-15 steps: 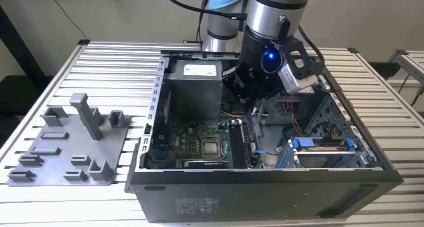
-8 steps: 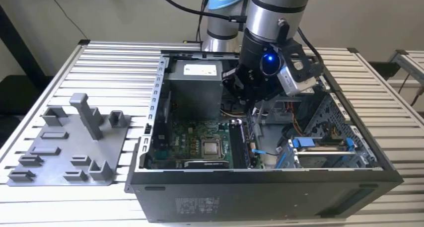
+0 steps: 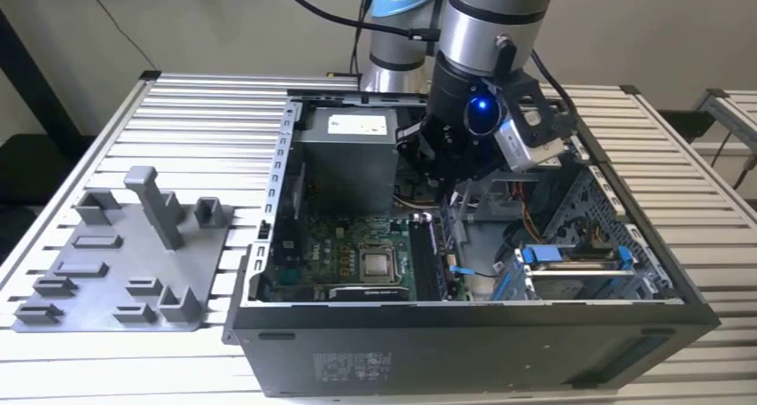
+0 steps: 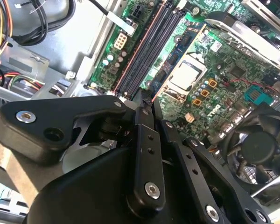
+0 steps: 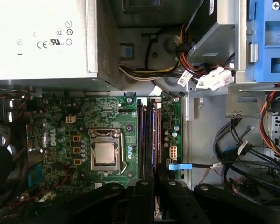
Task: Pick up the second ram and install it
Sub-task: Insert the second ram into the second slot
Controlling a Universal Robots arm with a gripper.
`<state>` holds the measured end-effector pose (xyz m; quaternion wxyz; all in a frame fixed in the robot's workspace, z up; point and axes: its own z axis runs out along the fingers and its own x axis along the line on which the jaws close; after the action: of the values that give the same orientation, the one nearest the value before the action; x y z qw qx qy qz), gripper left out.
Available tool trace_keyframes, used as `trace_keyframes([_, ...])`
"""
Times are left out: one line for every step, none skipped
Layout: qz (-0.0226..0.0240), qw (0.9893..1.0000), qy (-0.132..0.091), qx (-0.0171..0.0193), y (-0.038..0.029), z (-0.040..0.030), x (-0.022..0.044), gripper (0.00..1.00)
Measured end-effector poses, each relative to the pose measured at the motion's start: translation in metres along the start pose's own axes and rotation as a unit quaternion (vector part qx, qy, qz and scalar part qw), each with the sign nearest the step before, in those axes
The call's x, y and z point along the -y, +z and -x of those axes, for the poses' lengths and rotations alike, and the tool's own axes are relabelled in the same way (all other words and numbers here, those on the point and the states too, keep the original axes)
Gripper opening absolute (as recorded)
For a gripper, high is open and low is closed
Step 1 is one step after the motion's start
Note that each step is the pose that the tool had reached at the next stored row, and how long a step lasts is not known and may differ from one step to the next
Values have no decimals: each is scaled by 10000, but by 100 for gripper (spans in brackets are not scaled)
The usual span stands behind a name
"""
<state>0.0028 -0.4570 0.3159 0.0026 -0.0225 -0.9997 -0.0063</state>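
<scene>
While jaws pinch second ram [image 5: 157, 210] edge-on over memory slots [image 5: 141, 140], exterior view shows grey fixture plate [image 3: 119, 276] beside case [image 3: 473, 338].

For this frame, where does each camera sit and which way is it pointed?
Exterior view: off the arm, raised beside the table, looking down into the open computer case; the arm and gripper show.
First wrist view: on the arm, looking straight down at the motherboard and power supply; the gripper shows.
Second wrist view: on the arm, looking slantwise past the gripper toward the memory slots.
Both wrist views share the processor socket and memory slots.
</scene>
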Motion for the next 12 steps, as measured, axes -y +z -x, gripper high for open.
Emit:
trace_keyframes([0, 10000, 0, 0, 1, 0, 0, 14])
trace_keyframes([0, 10000, 0, 0, 2, 0, 0, 14])
trace_keyframes([0, 10000, 0, 0, 4, 0, 0, 14])
trace_keyframes([0, 10000, 0, 0, 4, 0, 0, 14])
trace_keyframes([1, 10000, 0, 1, 7, 0, 0, 14])
trace_keyframes([2, 10000, 0, 1, 15, 0, 0, 14])
trace_keyframes([1, 10000, 0, 1, 23, 0, 0, 14])
trace_keyframes([-2, 10000, 0, 0, 34, 0, 0, 14])
trace_keyframes([-2, 10000, 0, 1, 47, 0, 0, 14])
trace_keyframes([-1, 10000, 0, 1, 61, 0, 1, 14])
trace_keyframes([-3, 10000, 0, 1, 74, 0, 1, 14])
trace_keyframes([-8, 10000, 0, 0, 89, 0, 1, 14])
